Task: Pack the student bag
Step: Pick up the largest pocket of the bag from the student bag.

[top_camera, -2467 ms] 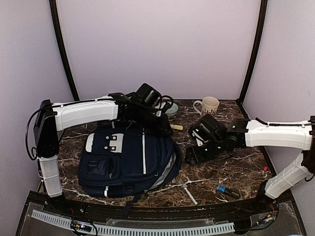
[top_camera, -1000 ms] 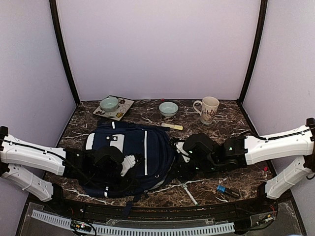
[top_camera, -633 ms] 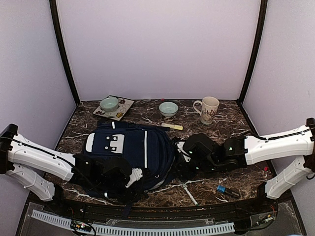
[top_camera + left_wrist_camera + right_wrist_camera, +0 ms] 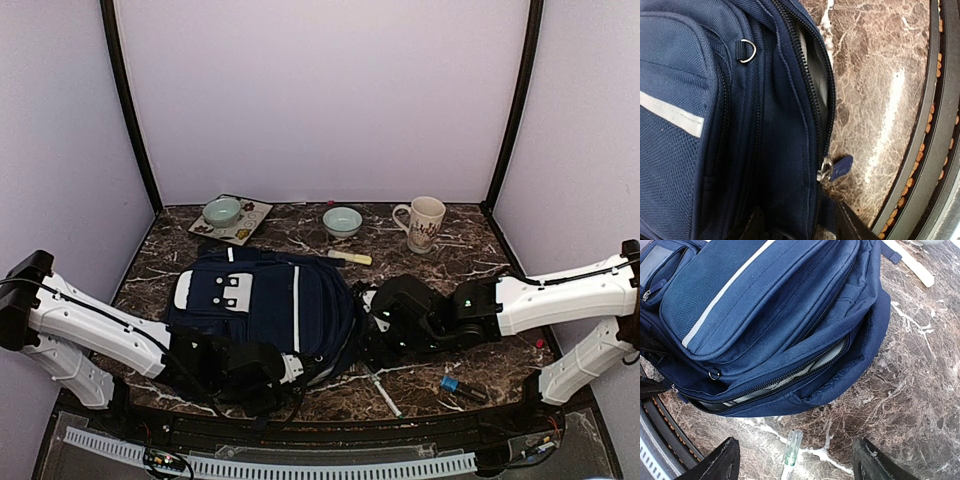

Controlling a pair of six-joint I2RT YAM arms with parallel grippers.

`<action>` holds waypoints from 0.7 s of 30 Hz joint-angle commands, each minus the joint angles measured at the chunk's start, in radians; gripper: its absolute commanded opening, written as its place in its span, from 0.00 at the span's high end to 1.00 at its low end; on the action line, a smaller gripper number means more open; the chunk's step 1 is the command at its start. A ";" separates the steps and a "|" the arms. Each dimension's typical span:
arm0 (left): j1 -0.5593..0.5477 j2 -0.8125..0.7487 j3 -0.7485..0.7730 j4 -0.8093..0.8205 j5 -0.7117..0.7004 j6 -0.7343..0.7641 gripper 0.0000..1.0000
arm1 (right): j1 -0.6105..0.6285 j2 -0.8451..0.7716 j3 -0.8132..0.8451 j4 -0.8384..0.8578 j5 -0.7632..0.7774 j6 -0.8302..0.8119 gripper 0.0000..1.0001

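Note:
The student bag (image 4: 265,305) lies flat on the marble table, navy with white stripes (image 4: 705,125) (image 4: 765,305). Its main zip gapes along the right side, showing grey lining (image 4: 807,367). A blue zip tab (image 4: 838,168) hangs at the bag's near corner. My left gripper (image 4: 288,370) (image 4: 802,227) sits low at that near edge, its jaws apart with the bag's fabric between them. My right gripper (image 4: 375,338) (image 4: 795,465) hovers open beside the bag's right side. A clear pen with a green band (image 4: 791,452) lies on the table between its fingers.
A mug (image 4: 425,222) and a pale bowl (image 4: 342,220) stand at the back. A tray (image 4: 262,212) holding another bowl (image 4: 221,211) is back left. A cream stick (image 4: 350,257) (image 4: 912,262) lies behind the bag. The pen (image 4: 381,390) and a blue tool (image 4: 463,388) lie front right.
My left arm swung from the back of the table down to the bag's near edge, then slid right along it. The right gripper moved in against the bag's right side and stays there.

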 commanded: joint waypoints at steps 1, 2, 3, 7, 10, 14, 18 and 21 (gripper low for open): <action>-0.020 0.002 0.025 -0.059 -0.094 0.050 0.52 | 0.011 -0.014 -0.007 -0.006 0.024 0.021 0.22; -0.020 0.004 0.023 -0.060 -0.107 0.052 0.53 | 0.011 -0.014 -0.007 -0.007 0.024 0.022 0.22; -0.020 0.006 0.020 -0.059 -0.126 0.055 0.55 | 0.010 -0.014 -0.006 -0.008 0.026 0.023 0.22; -0.019 0.021 0.024 -0.065 -0.177 0.072 0.62 | 0.010 -0.017 -0.006 -0.010 0.026 0.028 0.22; -0.019 0.030 0.025 -0.067 -0.192 0.079 0.71 | 0.011 -0.020 -0.010 -0.012 0.028 0.023 0.22; -0.019 0.039 0.025 -0.079 -0.227 0.054 0.88 | 0.011 -0.029 -0.020 -0.016 0.037 0.018 0.22; -0.019 0.026 0.043 -0.084 -0.224 0.030 1.00 | 0.010 -0.040 -0.028 -0.027 0.054 0.015 0.22; -0.019 -0.002 0.069 -0.092 -0.252 -0.014 1.00 | 0.010 -0.052 -0.032 -0.028 0.062 0.011 0.22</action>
